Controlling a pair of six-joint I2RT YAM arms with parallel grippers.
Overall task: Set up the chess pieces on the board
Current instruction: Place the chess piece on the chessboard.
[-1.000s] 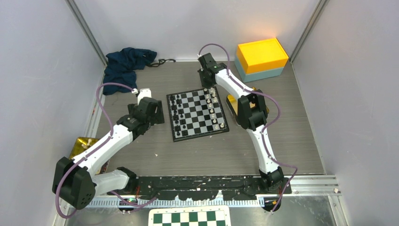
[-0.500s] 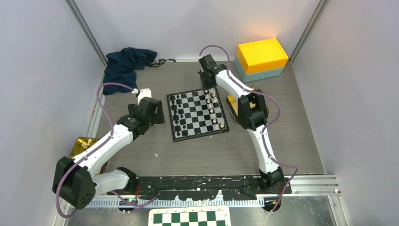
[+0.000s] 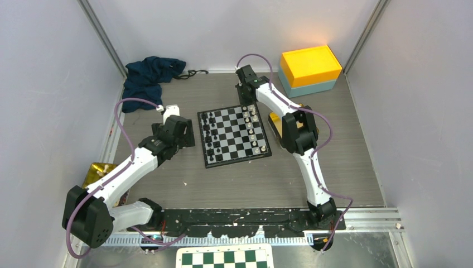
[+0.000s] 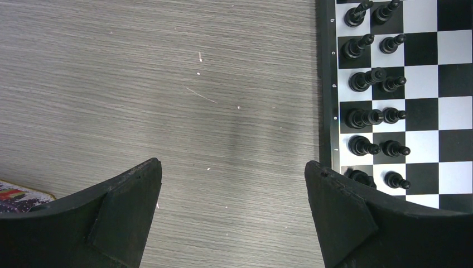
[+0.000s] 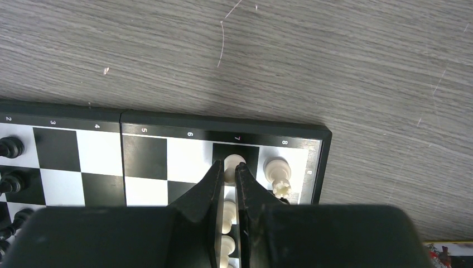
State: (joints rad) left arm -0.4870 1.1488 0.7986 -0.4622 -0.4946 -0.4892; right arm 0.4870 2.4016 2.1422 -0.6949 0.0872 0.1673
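While the right gripper (image 5: 230,167) fills the lower half of its wrist view, most of the cream row beneath it is hidden. Only slivers of further cream pieces (image 3: 252,131) show through the slit between its fingers (image 5: 215,181). The fingers are pressed nearly together, pinching one cream piece (image 5: 230,162) over the dark square marked 7 at the far edge of the board (image 5: 167,124). Whether the base of that piece touches the square cannot be told. Just beside it, on square 8, stands another cream piece; the one behind that is partly cut off.

The left gripper (image 4: 232,166) is spread wide and holds nothing. It hangs over the bare table (image 4: 167,84) just beside the board's border. Its right finger covers the board's corner and part of one of the black pieces (image 4: 368,84), which stand in two files.

From above, the right arm covers the board's far right corner. A yellow box (image 3: 309,67) sits far right, a dark blue cloth (image 3: 149,75) far left, and a gold packet (image 3: 97,170) is half hidden by the left arm.
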